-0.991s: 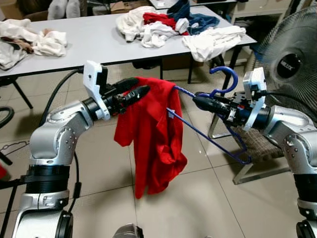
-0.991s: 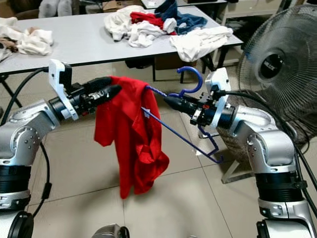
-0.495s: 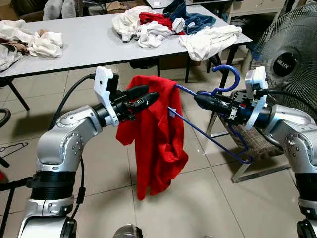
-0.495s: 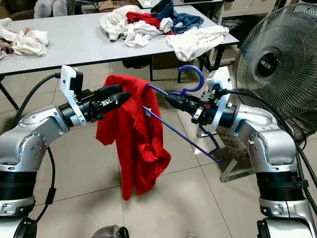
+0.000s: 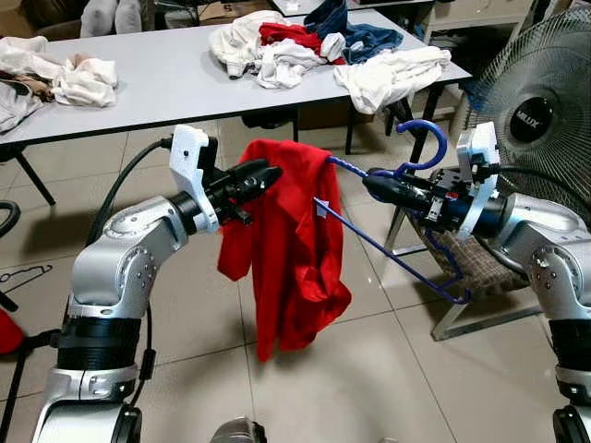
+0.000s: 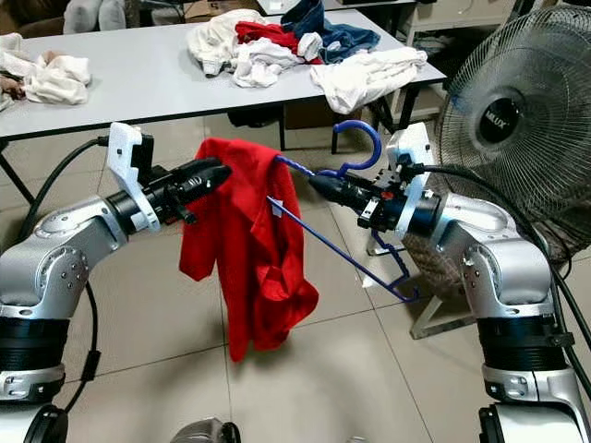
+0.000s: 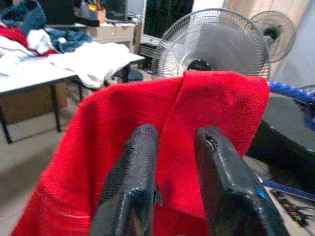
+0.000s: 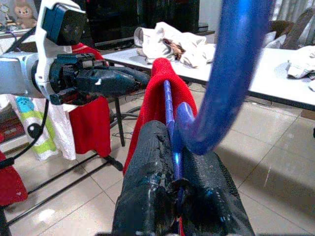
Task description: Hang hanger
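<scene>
Left eye view has the right end effector clenched on the neck of a blue hanger, just below its hook, which curls up above the black fingers. One arm of the hanger runs into the shoulder of a red shirt, which hangs from it toward the tiled floor. The left end effector is open at the top edge of the shirt at its other shoulder; the left wrist view shows red cloth in front of its two parted fingers. Behind stands a grey table with heaps of clothes. At the robot's right is a standing fan whose hub bears white lettering.
</scene>
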{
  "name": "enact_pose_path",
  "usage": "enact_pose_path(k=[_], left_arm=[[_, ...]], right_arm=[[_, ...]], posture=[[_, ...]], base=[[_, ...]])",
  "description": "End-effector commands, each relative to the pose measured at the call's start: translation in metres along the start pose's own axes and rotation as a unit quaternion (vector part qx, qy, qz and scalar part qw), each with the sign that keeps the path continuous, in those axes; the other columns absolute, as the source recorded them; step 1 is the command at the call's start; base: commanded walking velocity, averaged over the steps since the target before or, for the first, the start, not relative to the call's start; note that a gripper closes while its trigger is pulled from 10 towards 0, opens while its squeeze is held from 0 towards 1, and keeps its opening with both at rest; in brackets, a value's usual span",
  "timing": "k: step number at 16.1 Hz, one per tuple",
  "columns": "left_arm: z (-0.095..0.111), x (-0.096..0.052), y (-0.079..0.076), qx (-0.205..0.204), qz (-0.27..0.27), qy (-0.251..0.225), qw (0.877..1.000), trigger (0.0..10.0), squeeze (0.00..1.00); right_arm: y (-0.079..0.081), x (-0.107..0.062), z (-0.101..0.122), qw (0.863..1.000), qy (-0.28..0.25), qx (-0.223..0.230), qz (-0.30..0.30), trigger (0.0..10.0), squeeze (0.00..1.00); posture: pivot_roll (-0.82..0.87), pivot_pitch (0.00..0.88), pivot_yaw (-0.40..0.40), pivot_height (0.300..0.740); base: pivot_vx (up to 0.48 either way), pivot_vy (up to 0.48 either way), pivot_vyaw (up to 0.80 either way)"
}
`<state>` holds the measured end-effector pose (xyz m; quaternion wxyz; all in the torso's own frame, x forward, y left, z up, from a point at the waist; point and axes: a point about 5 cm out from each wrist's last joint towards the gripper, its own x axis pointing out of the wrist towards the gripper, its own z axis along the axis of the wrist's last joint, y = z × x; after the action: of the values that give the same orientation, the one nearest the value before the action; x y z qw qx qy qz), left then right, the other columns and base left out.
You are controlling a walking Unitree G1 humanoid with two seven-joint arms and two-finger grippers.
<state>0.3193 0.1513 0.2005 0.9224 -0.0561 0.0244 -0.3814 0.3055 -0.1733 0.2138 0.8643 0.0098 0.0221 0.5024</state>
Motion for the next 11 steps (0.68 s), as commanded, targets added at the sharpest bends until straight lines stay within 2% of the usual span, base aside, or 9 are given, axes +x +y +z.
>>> enact_pose_path(k=[1, 2, 3, 5, 7, 8, 9, 11], left_arm=[[0.006, 0.002, 0.001, 0.025, 0.01, -0.004, 1.0, 0.0, 0.0], [0.008, 0.002, 0.002, 0.023, 0.013, -0.012, 1.0, 1.3, 0.0], [0.006, 0.005, -0.001, 0.015, 0.004, -0.018, 1.0, 3.0, 0.0], [0.002, 0.009, -0.004, 0.012, -0.003, -0.015, 1.0, 3.4, 0.0], [-0.006, 0.017, -0.001, 0.034, 0.017, 0.0, 0.999, 3.3, 0.0], [-0.01, 0.019, 0.003, 0.056, 0.037, 0.009, 0.998, 1.1, 0.0], [-0.011, 0.019, 0.005, 0.059, 0.043, 0.01, 0.997, 0.0, 0.0], [-0.011, 0.02, 0.004, 0.054, 0.039, 0.006, 0.998, 0.0, 0.0]], right_arm=[[-0.002, 0.0, 0.015, 1.0, -0.018, -0.023, 0.002, 0.0, 0.0], [-0.002, 0.0, 0.015, 1.0, -0.018, -0.023, 0.002, 0.0, 0.0], [-0.002, 0.0, 0.016, 1.0, -0.019, -0.023, 0.004, 0.0, 0.0], [-0.002, 0.0, 0.016, 1.0, -0.019, -0.023, 0.006, 0.0, 0.0], [-0.002, 0.002, 0.017, 1.0, -0.02, -0.022, 0.009, 0.0, 0.0], [-0.001, 0.003, 0.017, 0.999, -0.021, -0.022, 0.011, 0.0, 0.0], [-0.001, 0.003, 0.018, 0.999, -0.022, -0.022, 0.012, 0.0, 0.0], [-0.001, 0.002, 0.018, 0.999, -0.022, -0.023, 0.012, 0.0, 0.0]], posture=[[-0.02, 0.0, 0.076, 0.74], [-0.02, 0.0, 0.075, 0.74], [-0.01, 0.0, 0.075, 0.74], [-0.01, 0.0, 0.071, 0.74], [-0.02, 0.0, 0.071, 0.74], [-0.02, 0.0, 0.072, 0.74], [-0.02, 0.0, 0.073, 0.74], [-0.02, 0.0, 0.074, 0.74]], base=[[0.0, 0.0, 0.0], [0.0, 0.0, 0.0], [0.0, 0.0, 0.0], [0.0, 0.0, 0.0], [0.0, 0.0, 0.0], [0.0, 0.0, 0.0], [0.0, 0.0, 0.0], [0.0, 0.0, 0.0]])
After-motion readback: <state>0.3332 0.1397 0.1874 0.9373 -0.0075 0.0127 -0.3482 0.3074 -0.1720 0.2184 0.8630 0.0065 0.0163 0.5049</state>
